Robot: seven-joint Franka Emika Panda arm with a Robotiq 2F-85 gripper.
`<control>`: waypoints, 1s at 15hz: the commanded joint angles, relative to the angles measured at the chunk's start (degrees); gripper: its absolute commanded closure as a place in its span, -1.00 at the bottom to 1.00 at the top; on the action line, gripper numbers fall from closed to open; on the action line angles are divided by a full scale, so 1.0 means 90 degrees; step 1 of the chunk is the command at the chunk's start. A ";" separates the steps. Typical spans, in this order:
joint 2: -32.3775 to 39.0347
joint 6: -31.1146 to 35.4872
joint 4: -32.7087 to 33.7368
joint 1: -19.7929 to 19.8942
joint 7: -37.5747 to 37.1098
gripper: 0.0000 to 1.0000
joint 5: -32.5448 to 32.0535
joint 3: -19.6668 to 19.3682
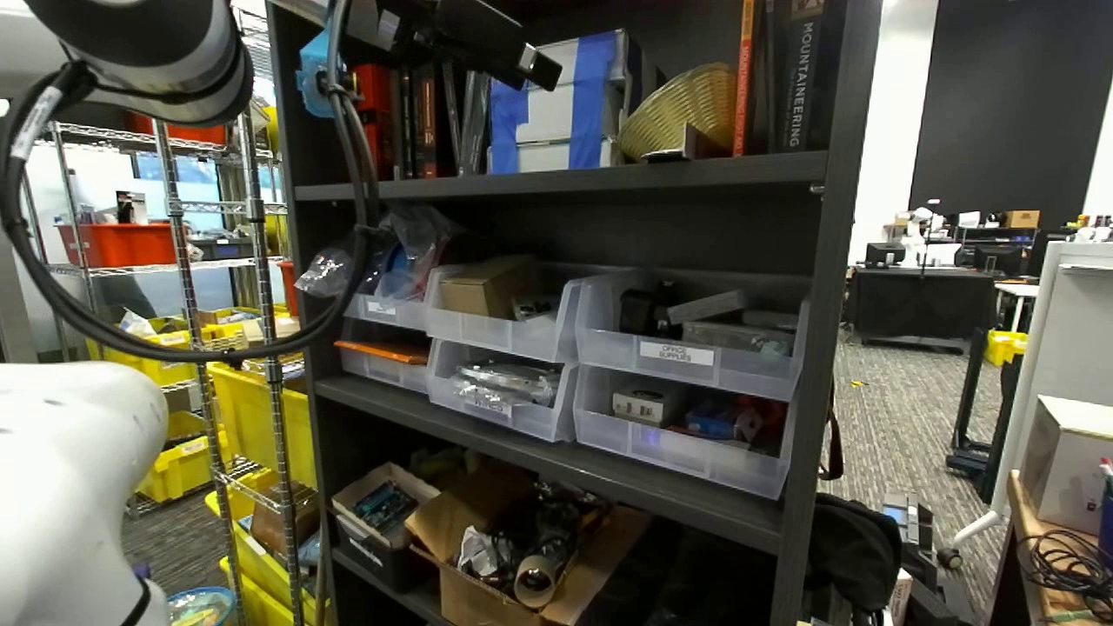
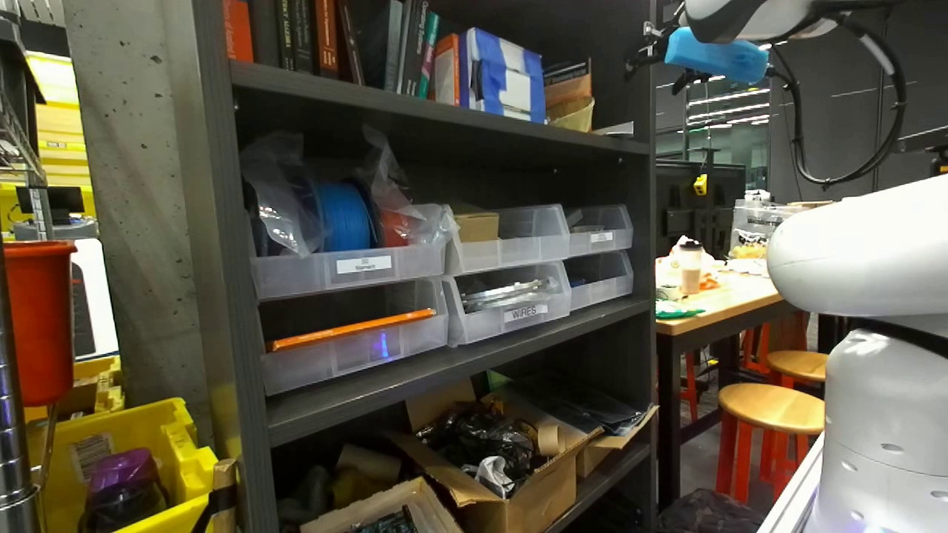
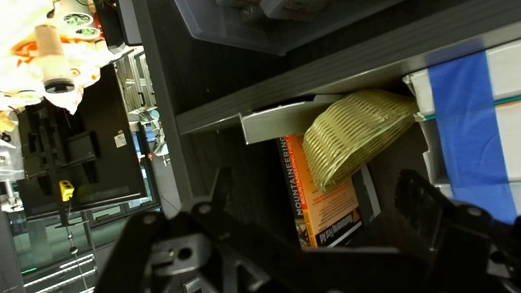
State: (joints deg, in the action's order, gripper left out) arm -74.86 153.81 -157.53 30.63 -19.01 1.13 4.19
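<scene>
Your black gripper [image 3: 314,177], fingers spread and empty, faces the bowl-shaped yellow wicker basket [image 3: 354,130], tilted mouth-first toward the blue-taped white boxes [image 3: 472,126].

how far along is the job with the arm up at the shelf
Looks done: lining up, roughly. The gripper is open, and the wrist view frames the wicker basket between its parted jaws.
In hand: nothing; the jaws hold no object.
Left: probably the grasp and any move, since the wicker basket sits tilted and ungripped on the upper shelf, between taped boxes and books.
</scene>
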 commanded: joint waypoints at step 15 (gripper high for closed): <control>0.1682 -0.0725 0.1711 -0.0196 -0.0872 -1.00 0.0287 -0.0102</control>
State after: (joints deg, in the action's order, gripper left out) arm -59.83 147.33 -142.23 29.46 -26.19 4.66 3.65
